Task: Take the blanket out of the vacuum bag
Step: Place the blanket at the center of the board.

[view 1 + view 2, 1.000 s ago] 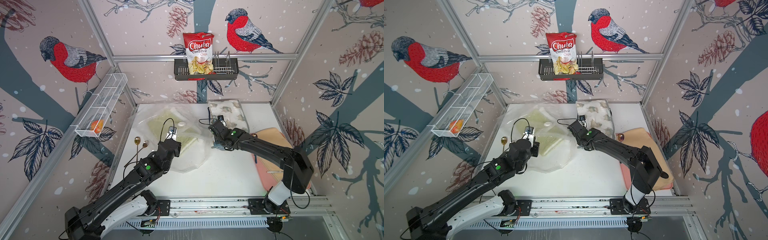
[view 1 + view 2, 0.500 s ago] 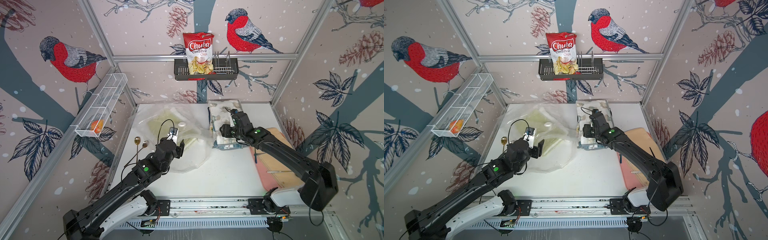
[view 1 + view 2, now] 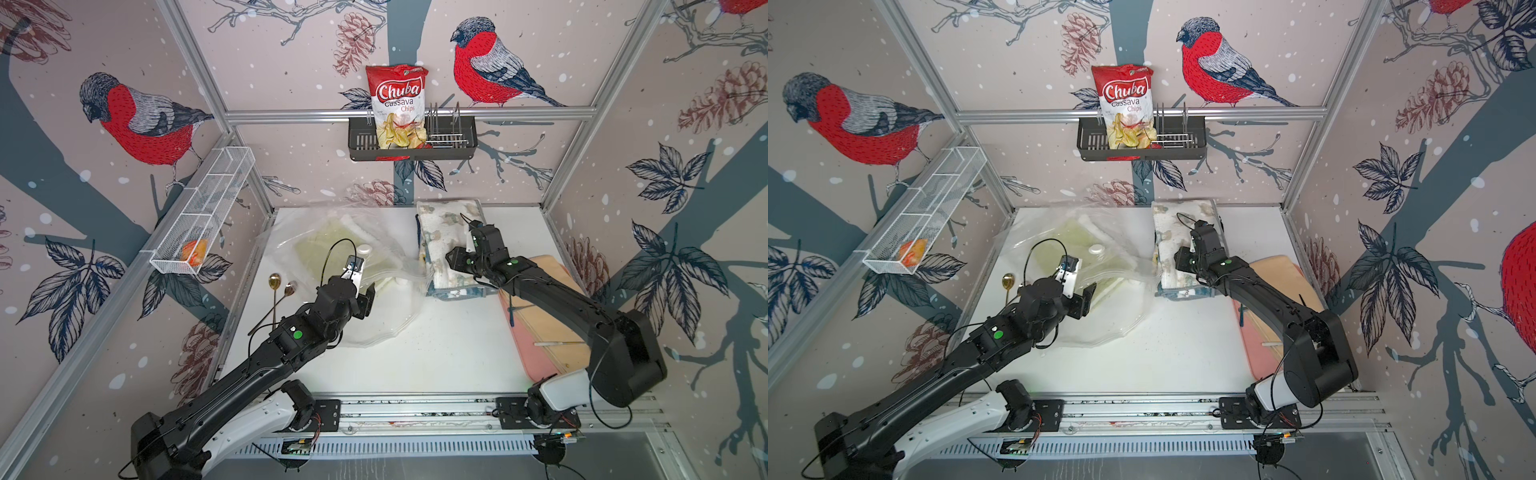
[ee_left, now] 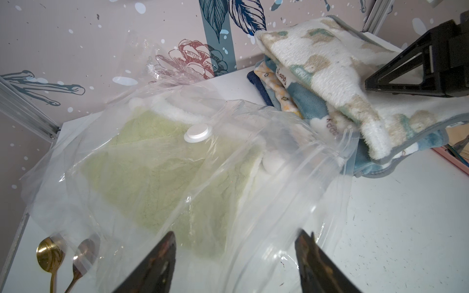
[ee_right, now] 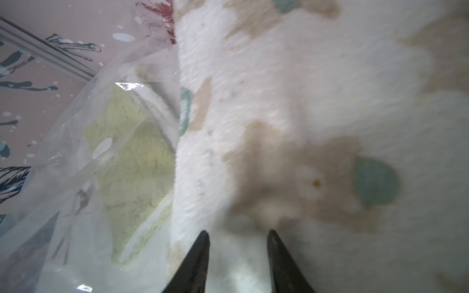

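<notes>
R pincer (image 5: 237,234) now over blanket (image 3: 444,224); spoons (image 3: 282,286) by bag (image 3: 386,316).

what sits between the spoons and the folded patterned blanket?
The vacuum bag with a green blanket inside covers that stretch. Shows in both top views and the left wrist view.

Folded blanket (image 3: 440,245) on table (image 3: 436,353); vacuum bag (image 3: 386,307) just left (another blanket (image 3: 328,245) inside); spoons (image 3: 274,281) left of bag.
</notes>
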Available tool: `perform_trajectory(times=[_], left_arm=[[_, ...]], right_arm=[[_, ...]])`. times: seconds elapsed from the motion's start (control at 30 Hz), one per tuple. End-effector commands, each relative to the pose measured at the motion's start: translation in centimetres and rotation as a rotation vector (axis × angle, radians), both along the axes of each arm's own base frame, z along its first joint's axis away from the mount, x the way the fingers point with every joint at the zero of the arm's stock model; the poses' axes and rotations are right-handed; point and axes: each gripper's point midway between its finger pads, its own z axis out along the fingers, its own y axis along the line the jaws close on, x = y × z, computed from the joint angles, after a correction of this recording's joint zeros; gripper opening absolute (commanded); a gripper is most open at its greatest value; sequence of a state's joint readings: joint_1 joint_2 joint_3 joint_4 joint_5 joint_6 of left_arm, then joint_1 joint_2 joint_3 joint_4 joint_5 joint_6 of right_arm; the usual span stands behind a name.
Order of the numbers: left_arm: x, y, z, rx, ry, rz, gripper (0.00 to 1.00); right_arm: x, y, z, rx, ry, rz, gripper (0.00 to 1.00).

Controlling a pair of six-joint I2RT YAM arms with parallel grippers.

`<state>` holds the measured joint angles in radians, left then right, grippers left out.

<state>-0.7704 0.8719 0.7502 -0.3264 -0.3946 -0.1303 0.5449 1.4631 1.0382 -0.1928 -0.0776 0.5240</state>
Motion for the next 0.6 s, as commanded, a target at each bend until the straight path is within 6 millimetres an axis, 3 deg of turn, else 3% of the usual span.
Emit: perform_trajectory(times=[0.0,0.13,0.23,0.37,0.57], left_arm=[[0.6,0.2,0.1,0.014,-0.014,0.025,0.6],[0.8,0.3,-0.2,0.03,-0.005,0.04,0.31],[0.9,0.6,0.0,0.031,-0.013,0.056,0.12],[0.9,0.5,-0.1,0.031,-0.01,0.054,0.02],[0.9,0.4,0.0,0.029,-0.009,0.053,0.0]], right_arm=[[-0.4,1.0,3.1,0.036,-0.087,0.023,0.38],[-3.4,3.5,6.7,0.106,-0.185,0.109,0.37],[-5.7,5.5,7.8,0.17,-0.208,0.164,0.34],[-8.8,8.4,6.7,0.267,-0.191,0.206,0.33],[-11.7,10.9,5.0,0.407,-0.159,0.152,0.34]])
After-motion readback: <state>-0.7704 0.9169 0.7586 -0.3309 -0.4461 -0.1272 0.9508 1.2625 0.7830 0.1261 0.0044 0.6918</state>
